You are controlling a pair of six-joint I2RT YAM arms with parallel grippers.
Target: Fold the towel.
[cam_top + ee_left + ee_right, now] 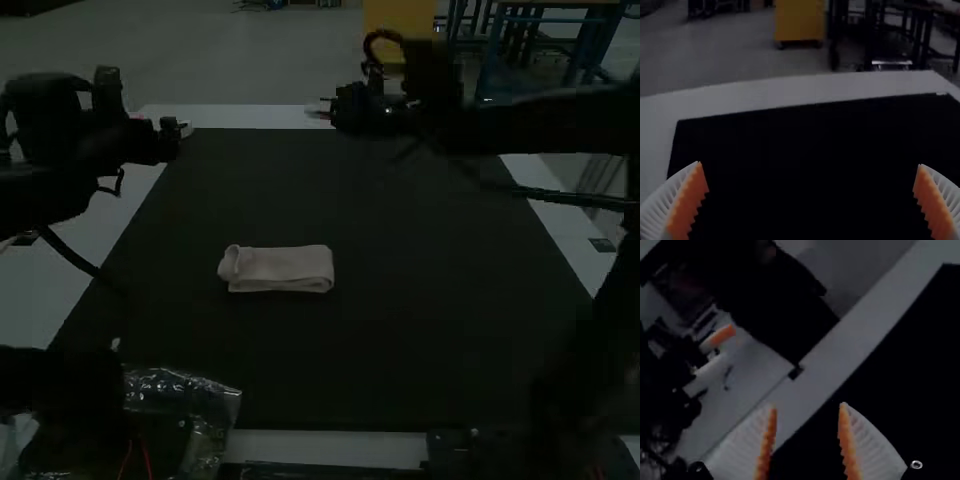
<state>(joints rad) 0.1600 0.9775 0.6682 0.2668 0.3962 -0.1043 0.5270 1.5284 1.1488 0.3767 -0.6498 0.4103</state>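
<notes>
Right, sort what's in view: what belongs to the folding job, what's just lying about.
For the job:
- folded towel, on the black mat
- left tool, open
- right tool, open

Lying about:
- clear plastic wrapping, by the mat's near left corner

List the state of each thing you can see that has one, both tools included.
Towel: folded into a compact rectangle, lying on the mat, untouched by either tool.
Left tool: open, fingers wide apart, nothing between them.
Right tool: open, less widely, nothing between its fingers.
Black mat: spread flat.
Clear plastic bag: crinkled.
</notes>
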